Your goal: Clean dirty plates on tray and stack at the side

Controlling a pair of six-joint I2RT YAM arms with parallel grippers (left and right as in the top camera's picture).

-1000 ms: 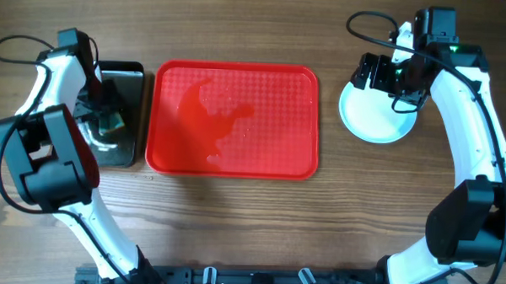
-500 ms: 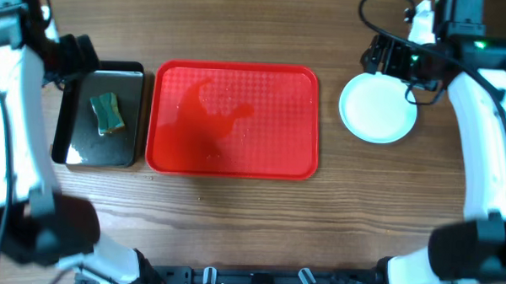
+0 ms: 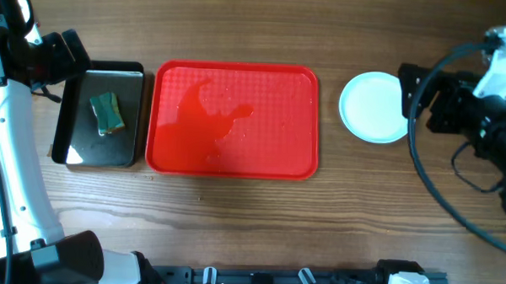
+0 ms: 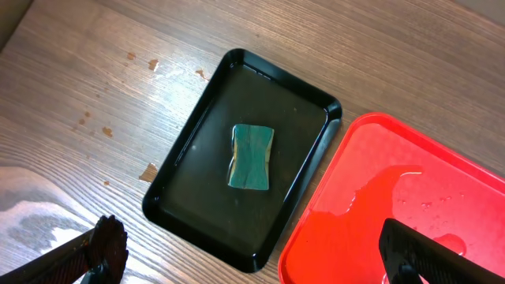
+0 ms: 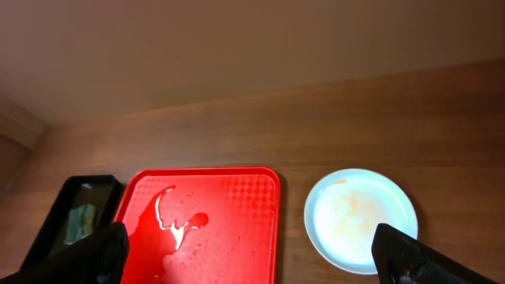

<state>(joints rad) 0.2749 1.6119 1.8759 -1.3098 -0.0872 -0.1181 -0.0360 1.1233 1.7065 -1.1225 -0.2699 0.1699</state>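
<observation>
On the wooden table (image 3: 240,23), the red tray (image 3: 278,147) lies in the middle with a wet patch (image 3: 203,115) across its left half. Just right of it, clear of its rim, sits a white plate (image 3: 372,106) with a pale blue rim and faint orange streaks. Whether others lie under it cannot be told. Left of the red tray, a black tray (image 3: 74,151) holds a green sponge (image 3: 108,113). The left gripper (image 4: 256,256) hangs wide open and empty above the black tray. The right gripper (image 5: 252,256) is spread wide too, empty, high above the table.
</observation>
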